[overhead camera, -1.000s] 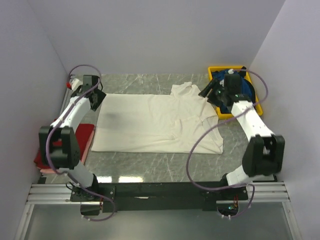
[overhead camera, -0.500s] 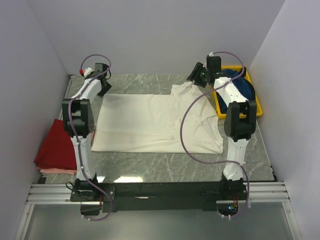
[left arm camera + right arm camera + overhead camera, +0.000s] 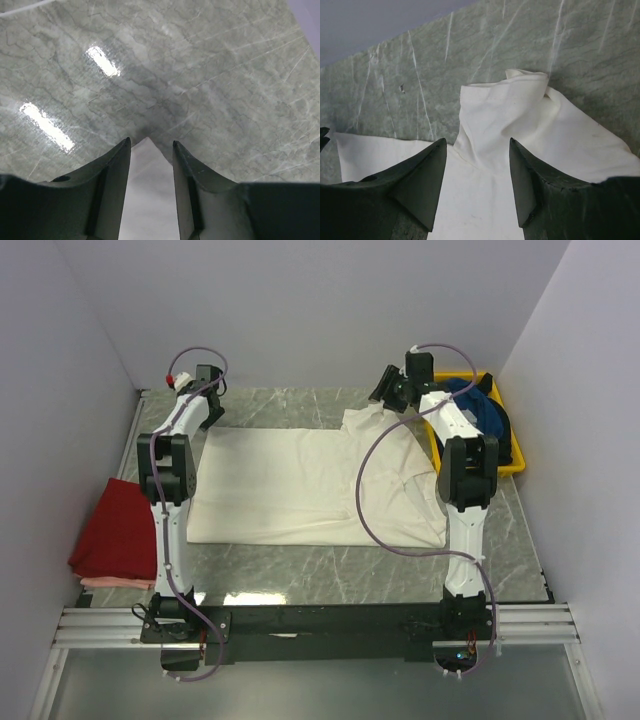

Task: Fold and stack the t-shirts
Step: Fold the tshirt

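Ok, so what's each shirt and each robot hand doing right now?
cream t-shirt: spread flat, not folded.
red t-shirt: folded up, set aside on the left.
blue t-shirt: bunched in the yellow tray.
left gripper: open, over the cream t-shirt's far corner.
right gripper: open, over its sleeve.

Grey-green marbled tabletop (image 3: 300, 570) spanning between walls, pale veins running across it. Plain walls closing in on three sides: back wall (image 3: 300, 310), left wall (image 3: 50, 360), right wall (image 3: 590, 360), all showing faint lilac cast. Overhead light glaring as bright streaks (image 3: 102, 60) on polished stone. Aluminium rail frame (image 3: 320, 625) lying along near edge; grey surface (image 3: 320, 690) below it possibly being floor, hard to tell
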`<state>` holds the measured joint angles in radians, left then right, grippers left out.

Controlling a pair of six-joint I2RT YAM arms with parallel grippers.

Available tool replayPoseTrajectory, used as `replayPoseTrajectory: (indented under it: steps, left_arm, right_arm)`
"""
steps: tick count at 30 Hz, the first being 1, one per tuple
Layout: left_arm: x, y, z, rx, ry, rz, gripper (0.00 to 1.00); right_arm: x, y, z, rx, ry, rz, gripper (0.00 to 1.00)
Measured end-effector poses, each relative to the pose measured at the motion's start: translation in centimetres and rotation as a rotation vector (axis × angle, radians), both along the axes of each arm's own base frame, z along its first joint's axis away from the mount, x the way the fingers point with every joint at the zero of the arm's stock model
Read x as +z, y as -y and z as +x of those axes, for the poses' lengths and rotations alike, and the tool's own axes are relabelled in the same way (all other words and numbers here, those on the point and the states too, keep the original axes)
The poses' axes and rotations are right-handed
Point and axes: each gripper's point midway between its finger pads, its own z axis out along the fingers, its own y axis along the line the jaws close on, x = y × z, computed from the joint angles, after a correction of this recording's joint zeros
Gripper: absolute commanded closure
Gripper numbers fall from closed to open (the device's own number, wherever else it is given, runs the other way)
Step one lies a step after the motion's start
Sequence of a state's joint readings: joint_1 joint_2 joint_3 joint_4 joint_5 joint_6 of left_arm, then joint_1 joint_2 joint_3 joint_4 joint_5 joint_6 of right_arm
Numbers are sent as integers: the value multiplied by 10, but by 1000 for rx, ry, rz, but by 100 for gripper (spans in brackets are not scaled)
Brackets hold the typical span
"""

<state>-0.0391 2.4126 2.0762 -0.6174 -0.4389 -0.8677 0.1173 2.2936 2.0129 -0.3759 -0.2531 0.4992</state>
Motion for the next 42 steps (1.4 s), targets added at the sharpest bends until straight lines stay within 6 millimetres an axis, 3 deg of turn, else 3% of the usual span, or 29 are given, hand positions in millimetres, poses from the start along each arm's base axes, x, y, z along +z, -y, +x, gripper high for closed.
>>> replayPoseTrajectory:
  steps: [11, 14, 18, 21, 31, 37, 42]
  left_arm:
    - [-17, -1, -1, 2, -27, 17, 58]
    - [-17, -2, 0, 3, -26, 26, 65]
    - [-17, -2, 0, 6, -28, 29, 88]
    - [-17, -2, 0, 6, -30, 29, 100]
    - [-18, -5, -2, 14, -13, 31, 100]
    - [-19, -10, -4, 23, -9, 30, 100]
    - [-19, -10, -4, 23, -1, 29, 100]
  right_arm:
    - [-4, -1, 0, 6, -7, 4, 41]
    - [-5, -2, 0, 11, -10, 8, 41]
    - [-10, -3, 0, 16, -17, 12, 41]
    - [-16, -4, 1, 16, -27, 11, 41]
    - [-41, -3, 0, 14, -78, 4, 39]
    - [-42, -3, 14, 6, -60, 11, 39]
    - [-60, -2, 21, -21, -90, 13, 39]
